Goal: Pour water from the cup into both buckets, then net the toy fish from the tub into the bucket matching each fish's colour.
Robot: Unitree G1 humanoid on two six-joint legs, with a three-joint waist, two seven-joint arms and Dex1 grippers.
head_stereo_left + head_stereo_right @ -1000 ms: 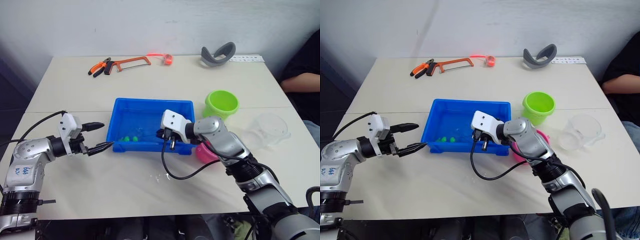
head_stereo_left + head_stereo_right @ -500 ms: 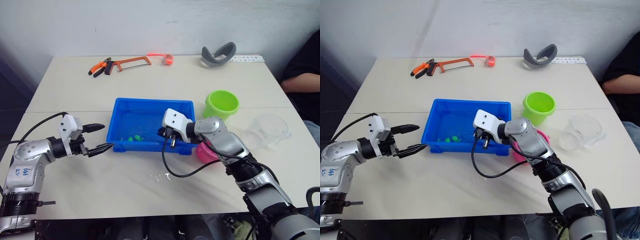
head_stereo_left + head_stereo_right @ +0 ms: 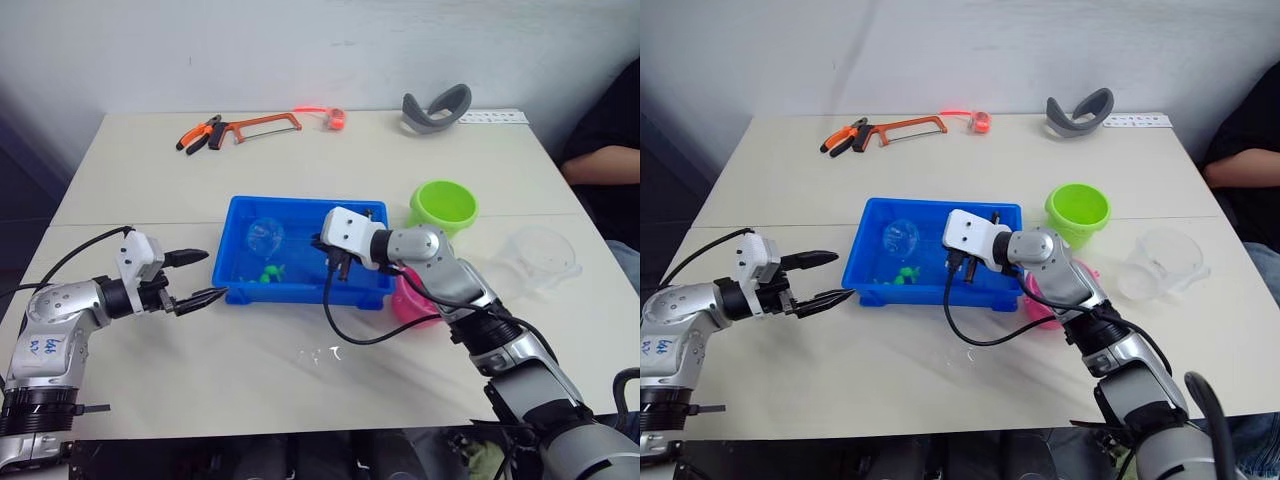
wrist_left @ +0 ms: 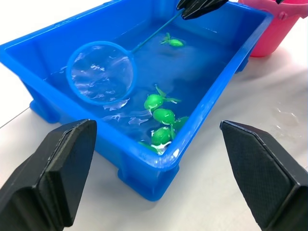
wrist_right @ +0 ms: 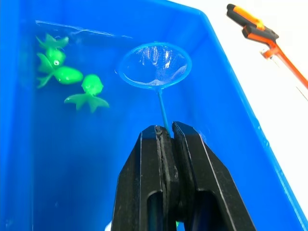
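My right gripper (image 5: 166,139), fingers clamped on the blue-hooped hand net's (image 5: 155,66) handle, should sweep under the green toy fish (image 5: 90,89); left fingers (image 4: 48,178) apart.

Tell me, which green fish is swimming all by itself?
The green fish beside the net handle, near the right gripper. The other green fish huddle together by the tub wall.

A pale table (image 3: 300,380) carries the blue tub (image 3: 235,215), a green bucket (image 3: 443,206), a pink bucket (image 3: 412,305), a clear cup (image 3: 540,258), pliers (image 3: 197,133), a hacksaw (image 3: 262,126) and a grey headband-like object (image 3: 436,108).
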